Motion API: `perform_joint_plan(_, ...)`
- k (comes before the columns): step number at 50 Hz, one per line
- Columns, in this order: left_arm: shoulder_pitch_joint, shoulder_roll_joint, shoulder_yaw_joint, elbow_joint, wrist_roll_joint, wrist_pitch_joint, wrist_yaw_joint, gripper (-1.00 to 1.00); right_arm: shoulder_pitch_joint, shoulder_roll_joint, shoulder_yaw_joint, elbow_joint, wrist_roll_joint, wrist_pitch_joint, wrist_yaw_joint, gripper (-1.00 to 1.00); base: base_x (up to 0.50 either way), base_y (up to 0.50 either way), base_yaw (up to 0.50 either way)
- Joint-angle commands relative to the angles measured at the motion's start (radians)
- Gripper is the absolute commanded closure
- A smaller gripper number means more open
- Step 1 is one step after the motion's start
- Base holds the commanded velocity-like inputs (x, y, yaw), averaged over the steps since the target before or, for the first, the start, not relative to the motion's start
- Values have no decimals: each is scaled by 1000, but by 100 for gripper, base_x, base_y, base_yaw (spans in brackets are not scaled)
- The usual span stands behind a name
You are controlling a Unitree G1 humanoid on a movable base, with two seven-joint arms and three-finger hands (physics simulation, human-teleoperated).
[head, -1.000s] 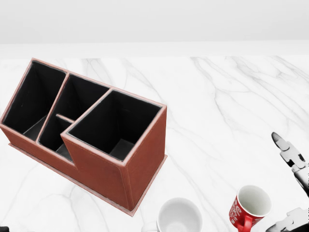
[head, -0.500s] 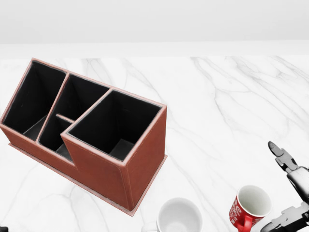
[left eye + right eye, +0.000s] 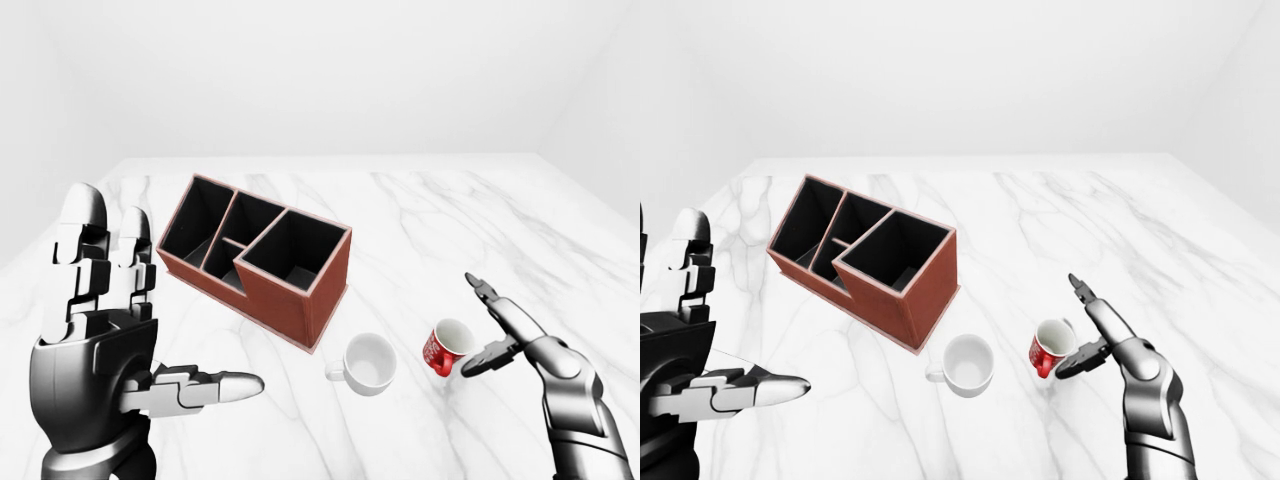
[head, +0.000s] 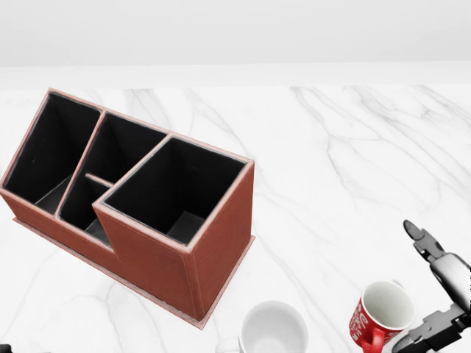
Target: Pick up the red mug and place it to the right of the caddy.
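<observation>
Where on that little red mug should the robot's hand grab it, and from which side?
Probably round the body of the red mug, coming from the left-eye view's right, where the open right hand already flanks it. The mug stands upright, its handle points toward the view's bottom, and the white mug sits on its other side.

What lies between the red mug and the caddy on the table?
In the left-eye view, a white mug stands between the red mug and the caddy, below the caddy's right corner; the marble around it is bare.

The right robot hand (image 4: 423,283) has dropped lower and closed in beside the red mug (image 4: 381,312).
</observation>
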Motion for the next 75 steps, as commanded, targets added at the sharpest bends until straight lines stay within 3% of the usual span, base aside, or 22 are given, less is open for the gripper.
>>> perform_joint_plan(1, -4, 1, 6, 4, -3, 0, 0, -100, -40, -24, 26, 92, -6, 0, -29, -100, 0, 0, 0)
perform_joint_plan(37, -14, -1, 33, -3, -19, 0, -5, -100, -74, -23, 82, 124, -38, 0, -24, -100, 0, 0, 0)
perform_joint_plan(75, -8, 3, 8, 12, -5, 0, 3, -100, -65, -29, 86, 192, -41, 0, -43, -100, 0, 0, 0)
